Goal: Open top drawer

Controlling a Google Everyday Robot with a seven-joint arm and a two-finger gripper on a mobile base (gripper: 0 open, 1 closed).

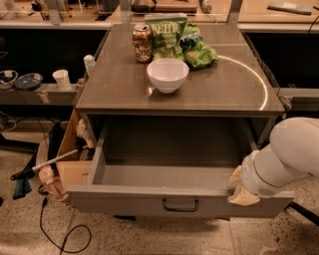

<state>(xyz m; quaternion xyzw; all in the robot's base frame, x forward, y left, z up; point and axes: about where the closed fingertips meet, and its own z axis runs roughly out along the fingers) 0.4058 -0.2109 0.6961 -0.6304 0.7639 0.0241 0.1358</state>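
Top drawer (124, 203) stood well out. Gripper (243, 191) sat at front's R rim; grip state can't tell. Best: finish pull straight, level, no sideways racking.

Lab or workshop: long workbenches (279, 15) behind, speckled hard floor (149, 239), loose black cable (42, 219), grey metal cabinet (114, 89). The gripper (242, 193) sits at the right end of the open top drawer (124, 198).
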